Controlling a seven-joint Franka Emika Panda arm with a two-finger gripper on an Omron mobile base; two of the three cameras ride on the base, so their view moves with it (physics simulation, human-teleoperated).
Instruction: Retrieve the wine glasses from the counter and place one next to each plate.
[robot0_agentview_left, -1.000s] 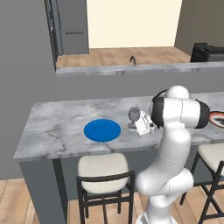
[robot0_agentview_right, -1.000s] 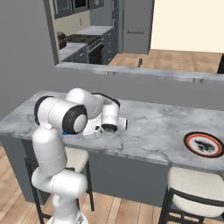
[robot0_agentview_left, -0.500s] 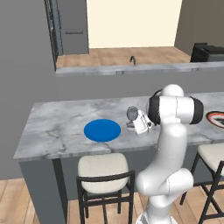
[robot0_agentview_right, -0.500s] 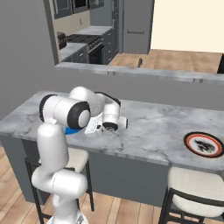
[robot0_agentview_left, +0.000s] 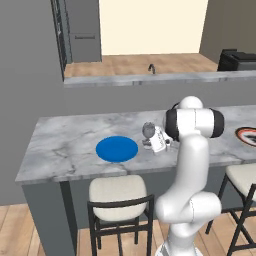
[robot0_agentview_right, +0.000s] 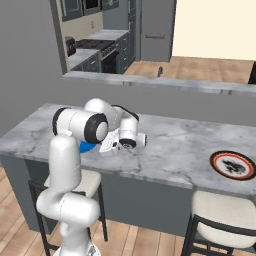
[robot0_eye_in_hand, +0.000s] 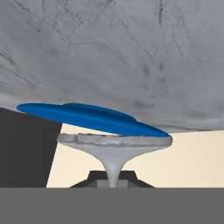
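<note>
Wine glass (robot0_agentview_left: 148, 131) sits at the centre of the left base view, our gripper (robot0_agentview_left: 155, 142) clamped tight on its stem — foot (robot0_eye_in_hand: 114, 144) close before the hand camera. We see the blue plate (robot0_agentview_left: 116, 148) just left of it. Bare marble bar top (robot0_agentview_left: 65, 135) lies open toward the frame's left; the red-rimmed plate (robot0_agentview_right: 233, 165) rests far right. White-seated stools (robot0_agentview_left: 118, 190) stand below.

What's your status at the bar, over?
Gripper shut on wine glass by the stem. Glass beside blue plate, foot just above marble bar top. Nothing in the way.
</note>
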